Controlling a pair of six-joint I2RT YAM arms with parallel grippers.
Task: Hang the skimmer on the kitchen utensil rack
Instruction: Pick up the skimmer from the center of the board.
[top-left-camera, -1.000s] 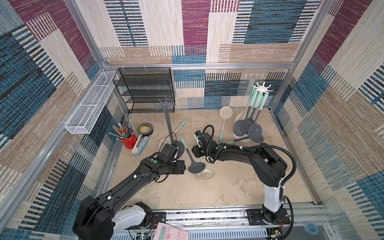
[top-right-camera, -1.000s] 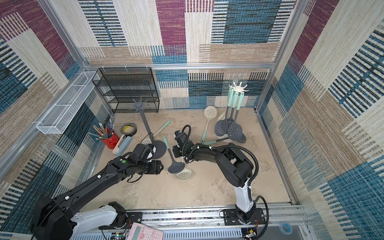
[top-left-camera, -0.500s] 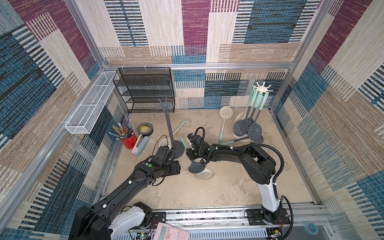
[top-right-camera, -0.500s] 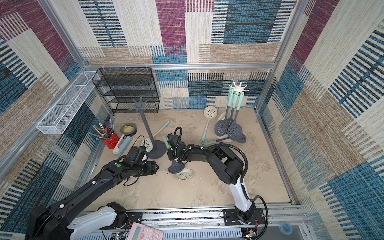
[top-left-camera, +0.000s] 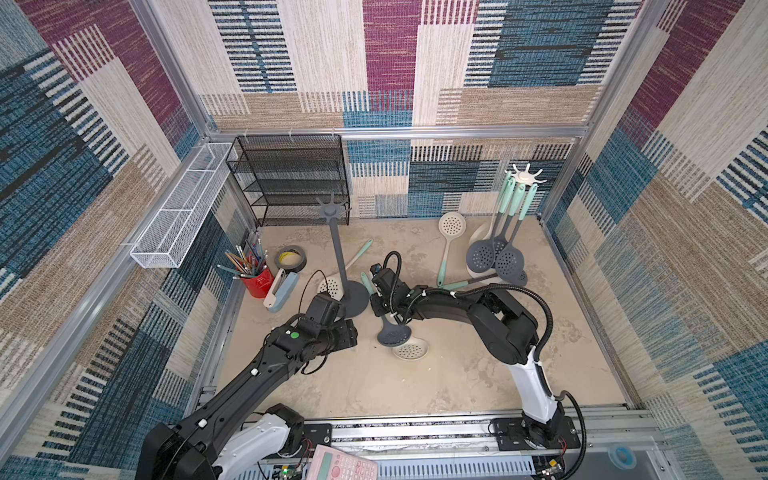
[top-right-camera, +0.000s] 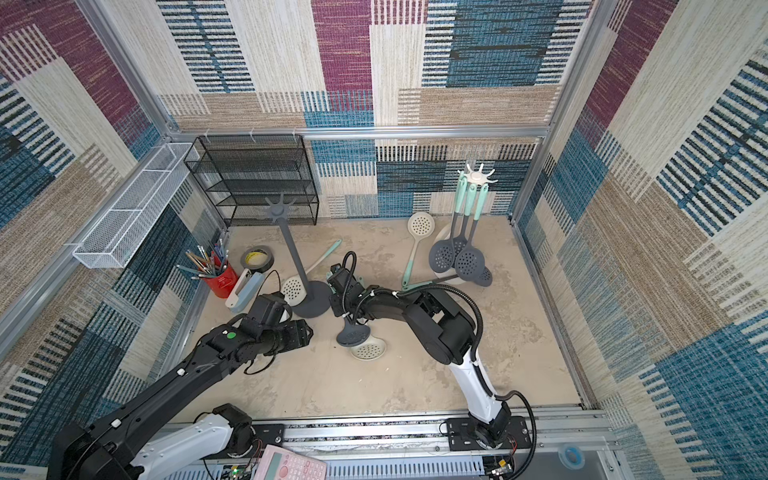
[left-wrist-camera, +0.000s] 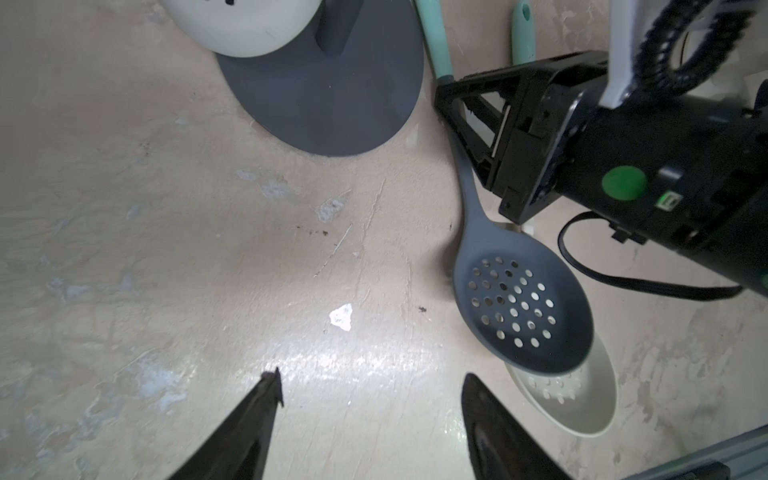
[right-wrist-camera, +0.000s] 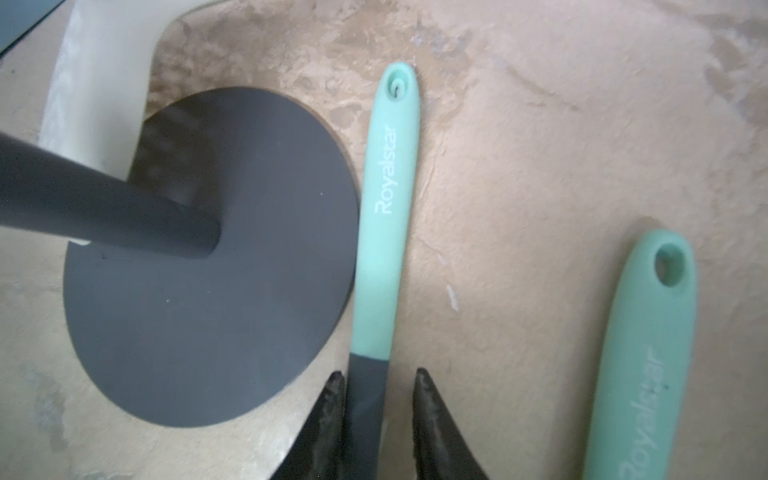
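Left gripper (left-wrist-camera: 370, 386) hangs low over the table (left-wrist-camera: 166, 257), its two fingers (left-wrist-camera: 266, 395) spread wide above bare surface, just short of the perforated bowl of the dark skimmer (left-wrist-camera: 521, 303). That bowl lies partly over the bowl of a cream skimmer (left-wrist-camera: 573, 399).

Just beyond, the right gripper (right-wrist-camera: 378, 374) straddles the dark skimmer's neck, right where the grey meets the mint handle. One finger (right-wrist-camera: 332, 399) lies against the neck and a gap shows on the opposite side, so the jaws are not clamped. The dark skimmer lies flat on the table. Its handle runs close along the edge of the round base of the grey rack (top-left-camera: 340, 249), with the hang hole at the far end. Whether handle and base touch cannot be told. A second mint handle (right-wrist-camera: 648, 353) lies near it, on the side away from the base.

The grey rack stands upright, its star of hooks at the top of the pole. A pale skimmer (top-left-camera: 330, 286) lies behind the base, its bowl against it.

Farther back on the left stand a red cup of pencils (top-left-camera: 257, 280) and a tape roll (top-left-camera: 291, 259). At the far right a white rack (top-left-camera: 525, 176) carries hanging dark skimmers. A black mesh shelf (top-left-camera: 291, 178) stands against the back wall.
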